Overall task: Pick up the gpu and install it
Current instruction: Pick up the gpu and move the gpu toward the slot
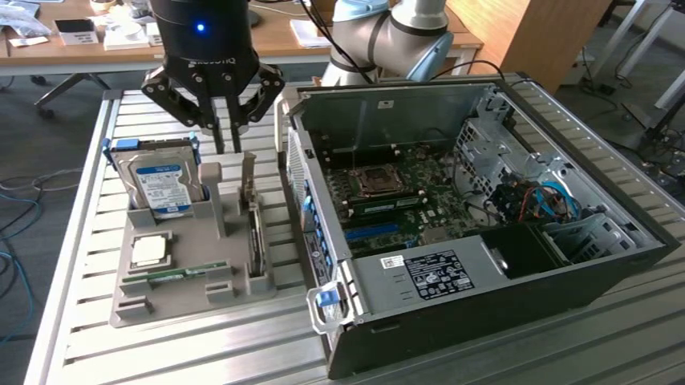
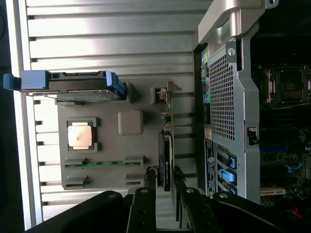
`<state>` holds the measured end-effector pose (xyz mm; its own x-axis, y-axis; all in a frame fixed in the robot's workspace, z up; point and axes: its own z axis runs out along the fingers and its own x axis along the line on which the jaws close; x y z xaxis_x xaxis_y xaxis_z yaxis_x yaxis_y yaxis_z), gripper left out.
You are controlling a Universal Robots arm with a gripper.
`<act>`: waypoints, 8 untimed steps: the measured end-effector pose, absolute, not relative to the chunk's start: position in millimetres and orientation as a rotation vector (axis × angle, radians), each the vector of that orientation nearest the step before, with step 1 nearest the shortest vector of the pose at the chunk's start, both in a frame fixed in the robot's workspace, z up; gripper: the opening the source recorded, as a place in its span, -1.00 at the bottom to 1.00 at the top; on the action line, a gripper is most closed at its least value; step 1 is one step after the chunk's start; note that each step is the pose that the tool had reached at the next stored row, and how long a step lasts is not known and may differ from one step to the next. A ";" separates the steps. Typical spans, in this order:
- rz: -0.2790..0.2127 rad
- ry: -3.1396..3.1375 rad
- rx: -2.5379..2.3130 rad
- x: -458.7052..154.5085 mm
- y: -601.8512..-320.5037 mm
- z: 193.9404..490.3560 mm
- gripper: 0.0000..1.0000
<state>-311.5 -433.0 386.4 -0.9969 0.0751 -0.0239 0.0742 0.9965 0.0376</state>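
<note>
The black pincer (image 1: 228, 149) hangs with its two fingers a little apart, gripping nothing. In the exterior view, at its 6 o'clock, the thin dark gpu card (image 1: 255, 233) stands on edge in the grey plastic tray (image 1: 160, 305). The tray sits on the slatted metal counter (image 1: 75, 265), at 9 o'clock from the open black computer case (image 1: 428, 321).

You can read ROBOTIQ, right way up, on the gripper (image 1: 228, 147), upper left of the frame. Nothing else is legible to you.
</note>
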 end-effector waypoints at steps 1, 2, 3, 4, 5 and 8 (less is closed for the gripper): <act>0.057 3.114 0.116 -311.5 -433.0 386.4 -0.41; 0.057 3.114 0.116 -311.5 -433.0 386.4 -0.41; 0.057 3.114 0.116 -311.5 -432.9 386.4 -0.29; 0.057 3.114 0.116 -311.5 -433.0 386.4 -0.29; 0.057 3.114 0.116 -311.5 -433.0 386.4 -0.17; 0.057 3.114 0.116 -311.5 -433.0 386.1 -0.17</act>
<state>-311.5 -433.0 386.1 -0.9969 0.0751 -0.0239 0.0742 0.9965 0.0377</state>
